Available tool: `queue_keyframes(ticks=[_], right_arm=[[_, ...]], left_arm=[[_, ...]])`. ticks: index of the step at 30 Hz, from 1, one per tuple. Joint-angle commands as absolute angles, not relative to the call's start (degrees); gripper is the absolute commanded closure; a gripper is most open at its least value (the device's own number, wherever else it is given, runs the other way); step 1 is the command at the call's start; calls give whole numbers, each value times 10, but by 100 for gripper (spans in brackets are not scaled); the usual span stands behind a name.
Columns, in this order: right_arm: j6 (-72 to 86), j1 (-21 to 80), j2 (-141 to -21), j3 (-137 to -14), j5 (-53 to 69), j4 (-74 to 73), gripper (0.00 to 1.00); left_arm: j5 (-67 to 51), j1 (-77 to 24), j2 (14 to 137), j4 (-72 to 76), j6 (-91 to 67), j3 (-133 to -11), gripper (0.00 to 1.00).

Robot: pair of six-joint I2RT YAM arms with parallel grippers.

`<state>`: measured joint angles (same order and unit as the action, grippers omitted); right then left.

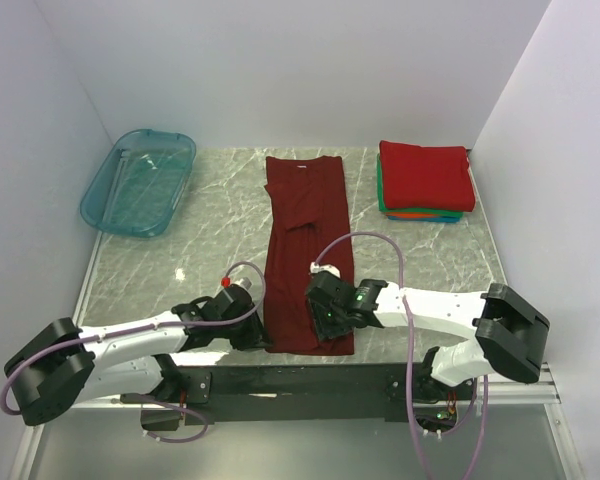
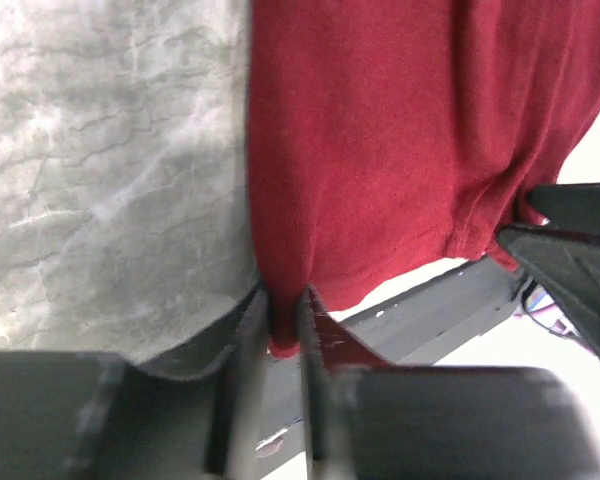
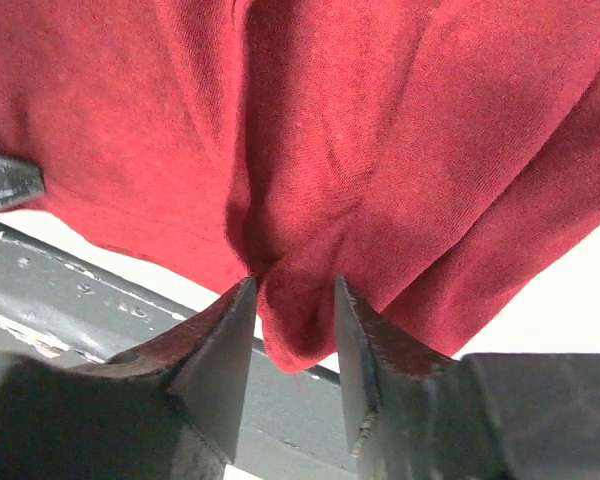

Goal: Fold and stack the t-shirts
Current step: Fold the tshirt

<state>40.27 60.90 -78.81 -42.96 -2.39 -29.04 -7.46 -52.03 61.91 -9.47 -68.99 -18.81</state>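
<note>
Maroon t-shirt (image 1: 300, 215) lies as a long narrow strip down the middle of the bench (image 1: 210, 230), collar at the far end, hem at the near edge. Left jaws, nearly closed, pinch the hem's left corner. Right jaws, about half closed, are closing around a bunched fold of hem between its middle and right corner. Step in hand: grasping the hem for the lengthwise fold. The next move probably calls for lifting both parts of the hem together and carrying them level toward the collar. Folded shirts (image 1: 425, 180) sit stacked at far right.
</note>
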Motion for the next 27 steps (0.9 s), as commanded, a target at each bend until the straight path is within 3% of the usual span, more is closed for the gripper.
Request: queue_keyframes(ticks=[1,2,3,16,17,18,21,27], right_arm=[[385,614,-787,-427,-27,-285,57],[385,614,-789,-426,-28,-287,58],[381,614,-792,-425,-26,-285,59],[392,621,-828,-400,-26,-281,61],[394,621,-831,-400,-32,-281,63],[394,621,-831,-401,-31,-280,74],[395,623,-823,-405,-27,-272,92],[393,622,-773,-422,-23,-282,95]], left_arm=[[-54,-524,635,-91,-693,-201,81],[-52,-525,636,-97,-694,-200,87],[-50,-525,636,-99,-697,-200,99],[-47,-525,610,-113,-707,-181,100],[-47,-525,610,-111,-706,-181,100],[-50,-526,611,-108,-706,-181,100],[-54,-526,619,-101,-702,-183,100],[-58,-526,629,-93,-701,-182,100]])
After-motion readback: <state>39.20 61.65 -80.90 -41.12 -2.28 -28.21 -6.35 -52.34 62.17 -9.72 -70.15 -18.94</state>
